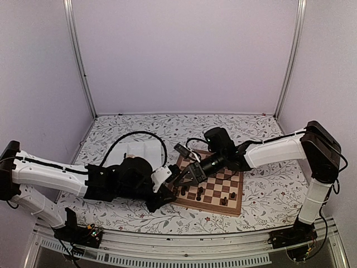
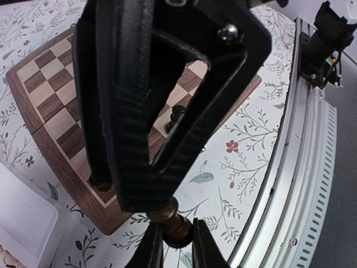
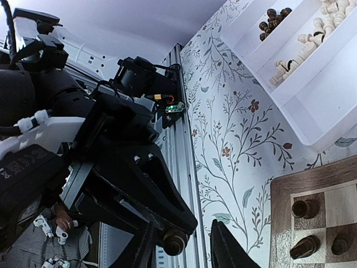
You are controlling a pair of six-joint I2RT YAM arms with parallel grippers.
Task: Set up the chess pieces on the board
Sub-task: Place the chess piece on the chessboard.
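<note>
My left gripper (image 2: 177,245) is shut on the base of a dark brown chess piece (image 2: 174,222), held just off the board's near left corner. My right gripper (image 3: 184,249) reaches in from the other side. Its jaws stand apart around the piece's top end (image 3: 177,243), which lies against one finger (image 3: 139,245) with a gap to the other. In the top view the two grippers meet at the board's (image 1: 214,205) left edge. Three dark pieces (image 3: 304,208) stand on the board's corner squares (image 3: 315,184); the top view shows several near its front edge.
A white three-compartment tray (image 3: 312,106) lies beside the board, with dark pieces (image 3: 273,14) in one part and pale ones (image 3: 301,50) in another. The metal rail (image 2: 301,167) runs along the table's near edge, close under the left gripper. Floral cloth covers the table.
</note>
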